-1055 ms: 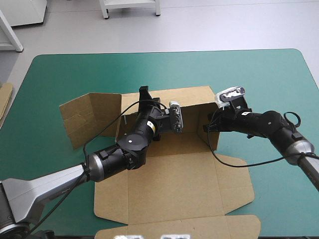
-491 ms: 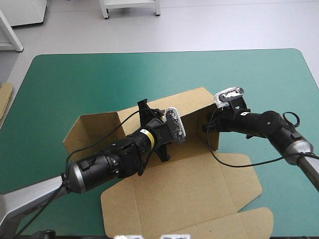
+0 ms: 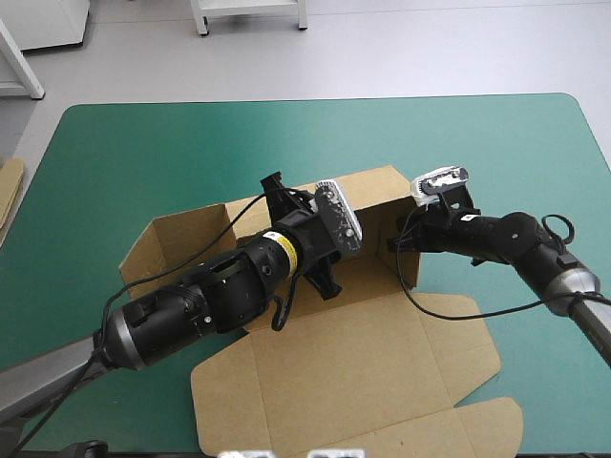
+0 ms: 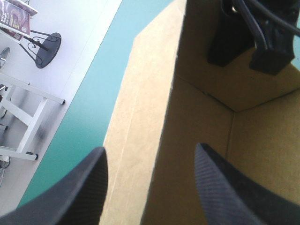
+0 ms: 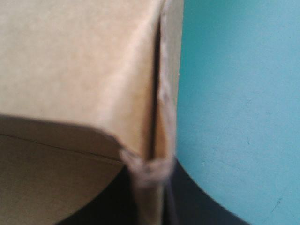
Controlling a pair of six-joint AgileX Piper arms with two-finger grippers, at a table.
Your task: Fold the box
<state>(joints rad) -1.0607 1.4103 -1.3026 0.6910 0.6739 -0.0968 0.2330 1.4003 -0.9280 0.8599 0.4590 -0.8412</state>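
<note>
The brown box (image 3: 353,363) lies mid-table with its lid flat toward the front edge, its back wall (image 3: 374,189) raised and its left side flap (image 3: 177,239) standing up. My left gripper (image 3: 279,191) is open at the back wall. In the left wrist view (image 4: 150,149) the wall's top edge (image 4: 150,108) runs between the two separated fingers. My right gripper (image 3: 394,244) is at the box's right wall, and the right wrist view (image 5: 147,168) shows it shut on that wall's edge (image 5: 161,93). The right gripper (image 4: 243,42) also shows ahead inside the box.
An edge of more brown board (image 3: 10,196) shows at the table's left edge. The teal-green cover (image 3: 496,143) lies bare behind and to the right of the box.
The left arm has swung in higher and rolled, its gripper staying at the back wall. The left side flap has risen, and the lid has slid to the right. The right gripper has held still.
</note>
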